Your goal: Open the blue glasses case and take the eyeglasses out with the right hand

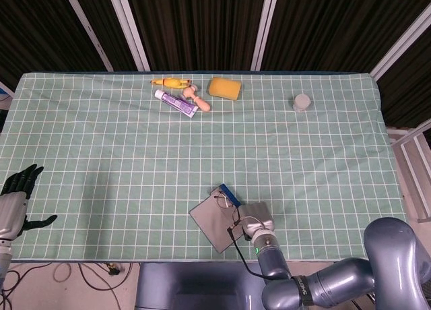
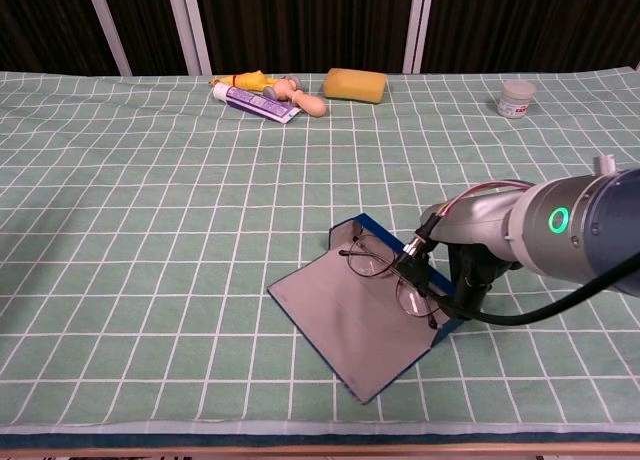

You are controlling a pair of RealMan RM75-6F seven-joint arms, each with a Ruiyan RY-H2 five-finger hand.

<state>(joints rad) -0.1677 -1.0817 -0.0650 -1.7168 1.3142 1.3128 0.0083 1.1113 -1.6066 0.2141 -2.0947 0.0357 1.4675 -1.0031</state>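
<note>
Lying open near front table edge (image 2: 300, 435): blue glasses case (image 2: 350, 325); eyeglasses (image 2: 385, 272) inside

Bare cloth (image 2: 150, 240) all round the open glasses case (image 2: 365, 315), far-edge clutter well apart

The right hand (image 2: 470, 280) is mostly hidden behind its own wrist; the left hand (image 1: 15, 202) is cut off by the edge.
</note>
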